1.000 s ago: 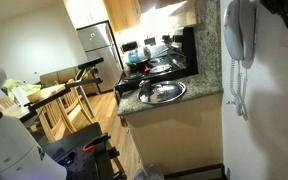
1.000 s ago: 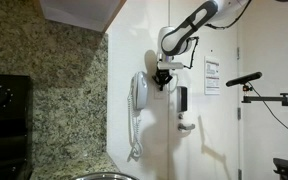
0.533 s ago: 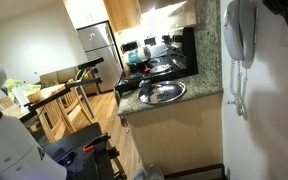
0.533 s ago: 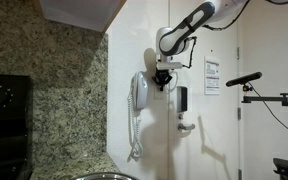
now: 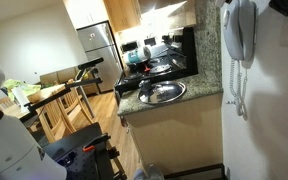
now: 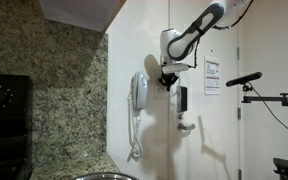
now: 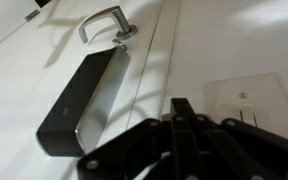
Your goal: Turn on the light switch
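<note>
The light switch (image 7: 246,100) is a small off-white rectangular plate with a small screw, flat on the white wall at the right of the wrist view. My gripper (image 7: 184,108) is shut and empty, its black fingertips together and pointing at the wall just left of the plate. I cannot tell whether it touches. In an exterior view my gripper (image 6: 169,78) is against the wall between the white wall phone (image 6: 139,95) and the door, and the switch shows just below it.
The phone with its dangling cord also shows in an exterior view (image 5: 239,30). On the door are a black lock box (image 7: 79,100), a metal lever handle (image 7: 109,25) and a paper notice (image 6: 212,76). A granite counter with a metal tray (image 5: 162,92) lies beyond.
My gripper has shifted a little away from the phone toward the door edge. Nothing else moved.
</note>
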Available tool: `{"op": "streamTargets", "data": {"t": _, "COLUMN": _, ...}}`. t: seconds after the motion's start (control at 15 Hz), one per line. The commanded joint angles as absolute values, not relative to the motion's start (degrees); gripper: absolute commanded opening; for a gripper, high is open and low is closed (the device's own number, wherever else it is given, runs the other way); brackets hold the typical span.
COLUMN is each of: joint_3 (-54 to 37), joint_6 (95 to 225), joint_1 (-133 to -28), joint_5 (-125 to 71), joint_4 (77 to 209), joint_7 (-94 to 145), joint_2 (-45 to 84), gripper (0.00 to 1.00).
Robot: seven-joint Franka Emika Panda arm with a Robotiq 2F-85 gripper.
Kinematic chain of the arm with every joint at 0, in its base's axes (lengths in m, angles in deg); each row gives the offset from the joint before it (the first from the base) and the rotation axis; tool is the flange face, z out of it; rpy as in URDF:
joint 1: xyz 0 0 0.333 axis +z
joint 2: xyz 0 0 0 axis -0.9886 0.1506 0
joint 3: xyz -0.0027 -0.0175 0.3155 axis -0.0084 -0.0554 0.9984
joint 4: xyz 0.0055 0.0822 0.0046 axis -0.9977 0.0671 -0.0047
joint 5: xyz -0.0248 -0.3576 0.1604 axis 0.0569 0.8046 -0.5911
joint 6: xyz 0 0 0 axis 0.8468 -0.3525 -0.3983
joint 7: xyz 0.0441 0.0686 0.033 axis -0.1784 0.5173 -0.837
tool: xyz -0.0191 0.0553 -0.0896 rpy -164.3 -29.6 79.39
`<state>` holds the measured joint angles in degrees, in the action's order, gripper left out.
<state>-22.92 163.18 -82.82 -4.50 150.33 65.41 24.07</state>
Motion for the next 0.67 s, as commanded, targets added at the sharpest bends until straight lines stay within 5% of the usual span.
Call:
{"op": "streamTargets", "data": {"t": 0.0, "joint_3": -24.3, "joint_6": 167.4, "joint_1": -81.5, "joint_5": 1.8, "joint_4": 160.6, "joint_7": 69.8, "joint_2": 17.1, "gripper": 0.00}}
{"op": "streamTargets", "data": {"t": 0.6, "joint_3": -21.7, "joint_6": 175.6, "joint_1": -84.2, "joint_5": 28.7, "joint_4": 179.6, "joint_7": 85.3, "joint_2": 1.7, "gripper": 0.00}}
